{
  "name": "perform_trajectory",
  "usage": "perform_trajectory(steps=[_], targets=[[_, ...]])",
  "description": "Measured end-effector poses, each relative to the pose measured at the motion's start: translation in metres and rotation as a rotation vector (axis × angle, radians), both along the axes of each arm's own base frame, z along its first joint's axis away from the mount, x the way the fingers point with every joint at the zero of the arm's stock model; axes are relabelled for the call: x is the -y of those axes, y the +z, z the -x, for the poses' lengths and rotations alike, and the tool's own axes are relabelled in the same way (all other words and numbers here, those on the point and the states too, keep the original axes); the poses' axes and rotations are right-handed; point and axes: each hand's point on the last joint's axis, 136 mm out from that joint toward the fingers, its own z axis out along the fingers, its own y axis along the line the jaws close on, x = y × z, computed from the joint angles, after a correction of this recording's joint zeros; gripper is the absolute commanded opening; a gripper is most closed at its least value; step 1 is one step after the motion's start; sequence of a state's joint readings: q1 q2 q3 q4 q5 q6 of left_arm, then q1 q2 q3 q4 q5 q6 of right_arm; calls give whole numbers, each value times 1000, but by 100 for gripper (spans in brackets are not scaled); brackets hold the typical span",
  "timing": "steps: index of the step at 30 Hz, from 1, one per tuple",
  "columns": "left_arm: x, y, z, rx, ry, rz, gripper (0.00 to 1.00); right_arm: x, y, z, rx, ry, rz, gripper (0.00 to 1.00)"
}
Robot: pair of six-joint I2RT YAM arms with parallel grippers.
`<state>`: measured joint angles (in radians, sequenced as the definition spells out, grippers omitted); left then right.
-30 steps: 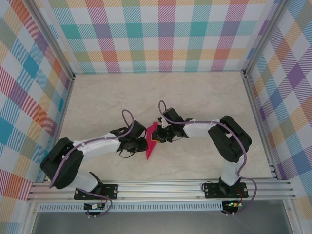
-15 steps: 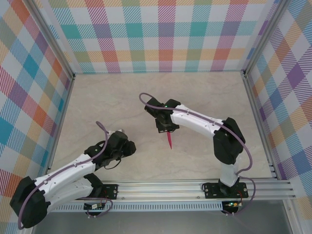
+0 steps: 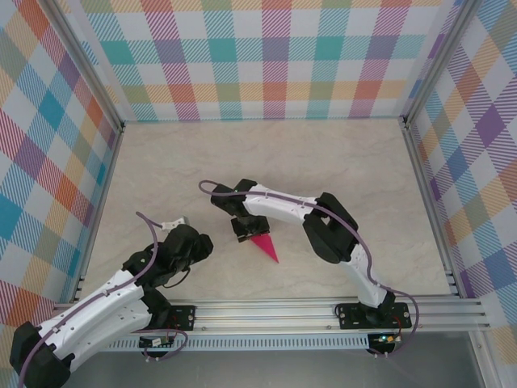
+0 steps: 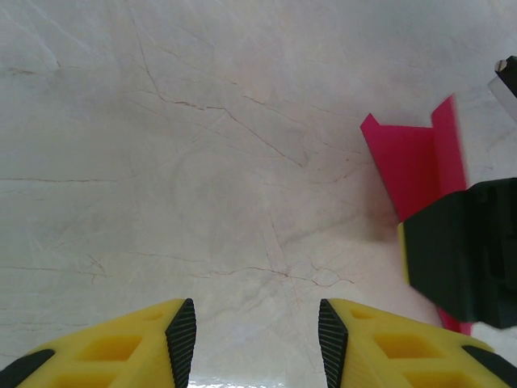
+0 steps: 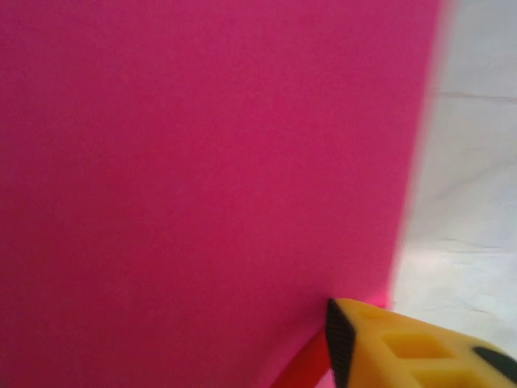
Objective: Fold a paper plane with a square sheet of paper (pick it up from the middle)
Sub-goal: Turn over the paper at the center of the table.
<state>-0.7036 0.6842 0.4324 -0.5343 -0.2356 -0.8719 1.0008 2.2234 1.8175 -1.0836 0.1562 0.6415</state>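
The paper plane (image 3: 263, 246) is a magenta-pink pointed dart at mid-table, its tip pointing near-right. My right gripper (image 3: 245, 229) stands over its wide end. In the right wrist view the pink paper (image 5: 202, 162) is very close and blurred; one yellow finger (image 5: 388, 347) stands well to the right against it, the other is hidden, so the jaws look open. The left wrist view shows the paper (image 4: 414, 162) with folded-up sides beside the right gripper's black body (image 4: 464, 259). My left gripper (image 4: 257, 333) is open and empty, left of the plane (image 3: 192, 242).
The marble-patterned tabletop (image 3: 339, 162) is walled by plaid panels at the back (image 3: 266, 56) and both sides. An aluminium rail (image 3: 266, 311) runs along the near edge. The right arm's elbow (image 3: 327, 230) bends low just right of the plane.
The left arm pulled back toward the near left, away from the paper. The right gripper turned the plane low over the table. The right jaws parted; the left jaws stand wider.
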Motion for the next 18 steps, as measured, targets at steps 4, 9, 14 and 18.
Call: perform_trajectory(steps=[4,9,14,18], targets=[[-2,-2,2,-11,1,-10,47,-21,15,12,-47,36,-164,65],[-1,-4,3,-21,-5,-7,48,-5,64,22,-49,22,-406,72],[3,-11,4,-58,-19,-13,48,32,84,4,-39,-66,-612,67],[6,-18,4,-87,-27,-22,48,41,58,4,-92,-88,-612,61]])
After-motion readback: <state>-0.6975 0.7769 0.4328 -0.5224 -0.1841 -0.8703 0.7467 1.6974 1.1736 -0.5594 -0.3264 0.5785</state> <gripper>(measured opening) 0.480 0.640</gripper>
